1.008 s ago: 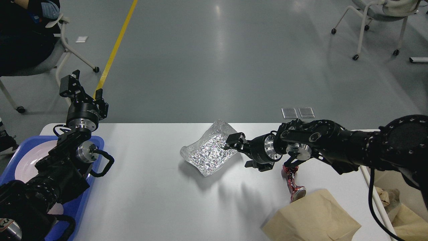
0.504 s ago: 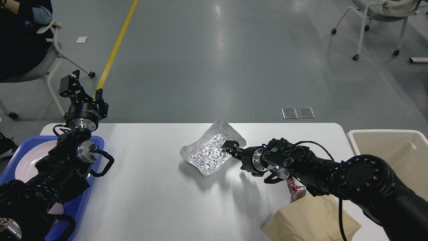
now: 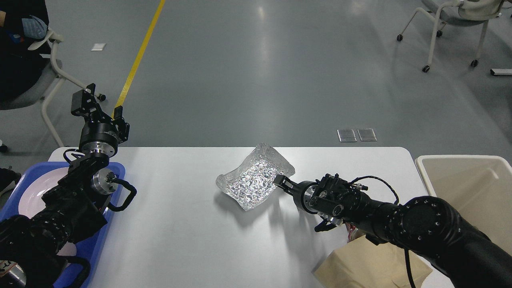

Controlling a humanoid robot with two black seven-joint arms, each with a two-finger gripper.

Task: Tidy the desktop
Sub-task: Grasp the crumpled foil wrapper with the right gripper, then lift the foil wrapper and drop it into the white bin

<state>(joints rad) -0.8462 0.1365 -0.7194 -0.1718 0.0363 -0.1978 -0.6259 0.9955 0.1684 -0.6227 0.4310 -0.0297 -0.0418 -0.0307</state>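
Right tool (image 3: 281, 182) lowered to foil tray (image 3: 253, 182) edge | grip unclear | left tool (image 3: 84, 102) raised, spread, empty | tabletop (image 3: 180, 224)

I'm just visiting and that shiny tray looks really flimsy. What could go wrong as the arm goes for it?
The foil tray is thin and crinkled, so the right gripper at its near edge might crush or tear it. It could also slide across the smooth desktop instead of being caught. The right arm hangs low over the brown paper bag, so it may knock that while moving toward the beige bin.
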